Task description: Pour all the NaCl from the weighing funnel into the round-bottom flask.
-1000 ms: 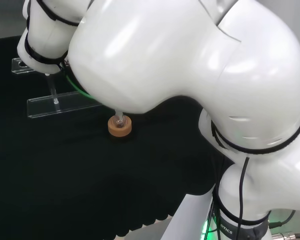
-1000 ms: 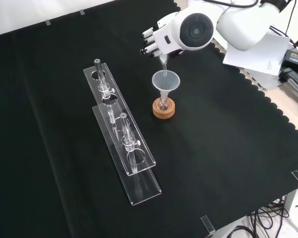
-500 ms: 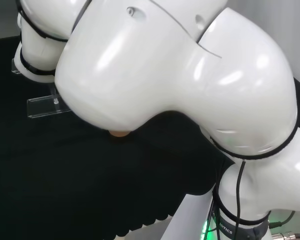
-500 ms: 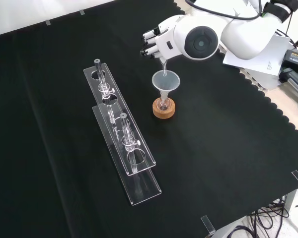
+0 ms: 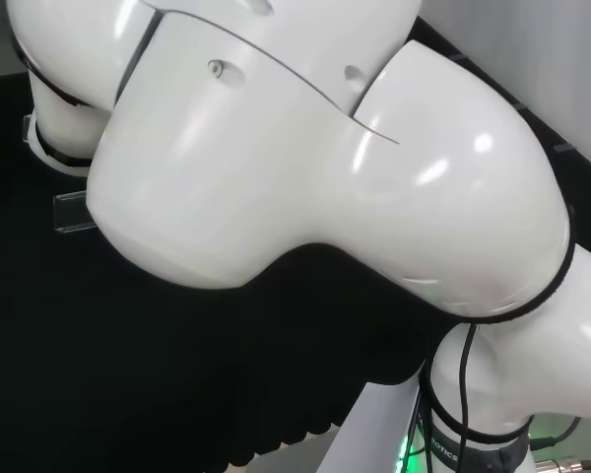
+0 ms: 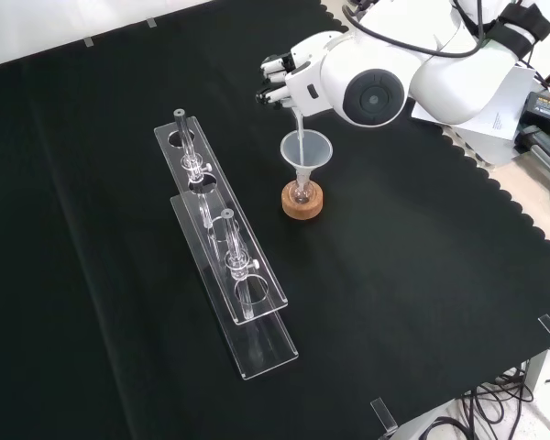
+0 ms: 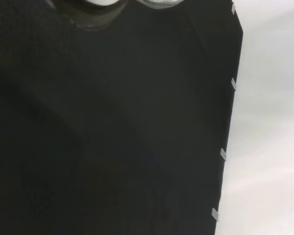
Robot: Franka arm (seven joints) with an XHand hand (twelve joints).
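At the top of the front view, my black and white hand (image 6: 289, 81) has its fingers curled round the upper end of a slim clear glass weighing funnel (image 6: 298, 128), which hangs steeply tipped, almost upright, with its thin stem pointing down. The stem's tip dips into the wide mouth of a clear cone-shaped funnel (image 6: 306, 150) just below. That cone sits in the neck of a small clear round-bottom flask (image 6: 301, 192), and the flask rests in a round cork ring stand (image 6: 302, 202) on the black cloth (image 6: 394, 275). I cannot make out any salt inside the glass, so I cannot tell how much has gone through. I judge the weighing funnel to be very light, stiff, smooth and easily broken, so it is best held where I have it, at the thicker upper body, well away from the fragile stem. The flask and cone look top-heavy on the cork, and a knock from the stem could tip them. Left of the flask in the front view stands one long clear plastic two-level rack holding thin glass tubes. My arm's big white link (image 6: 376, 92) with its round grey cap stands just right of my hand.
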